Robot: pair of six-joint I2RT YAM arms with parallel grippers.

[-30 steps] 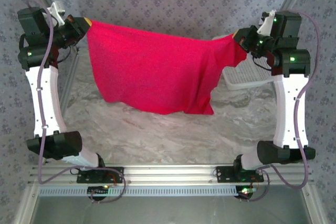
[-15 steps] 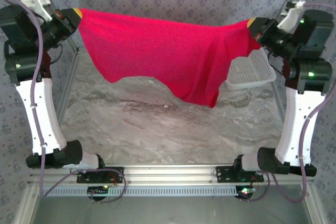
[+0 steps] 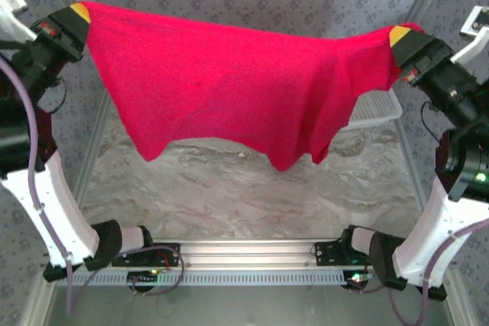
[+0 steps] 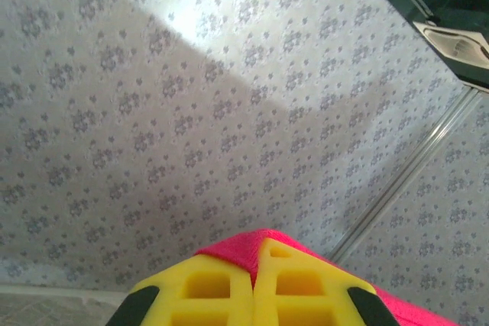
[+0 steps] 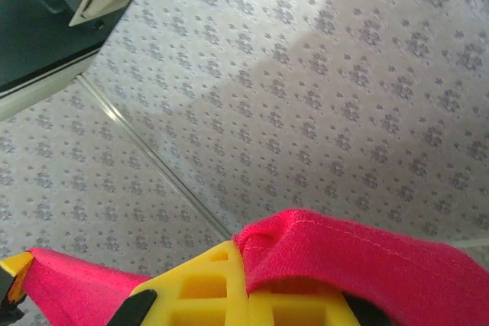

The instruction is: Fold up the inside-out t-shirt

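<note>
The inside-out t-shirt (image 3: pixel 237 89) is a bright red cloth stretched wide in the air between both arms, its lower edge hanging well above the marbled table (image 3: pixel 229 196). My left gripper (image 3: pixel 79 13) is shut on its upper left corner, and red cloth (image 4: pixel 241 248) pokes out between the yellow fingers (image 4: pixel 206 288). On the opposite side my right gripper (image 3: pixel 399 36) is shut on the upper right corner, where a hemmed fold (image 5: pixel 351 257) drapes over its yellow fingers (image 5: pixel 206 288). Both wrist cameras face the patterned back wall.
A white mesh basket (image 3: pixel 374 108) sits on the table at the right, partly hidden behind the shirt. Patterned walls enclose the table at the back and sides. An aluminium rail (image 3: pixel 244 253) carries both arm bases along the near edge.
Both arms have risen and spread apart with the shirt, pulling it taut and lifting its hanging edge higher off the table. Both grips have held.
</note>
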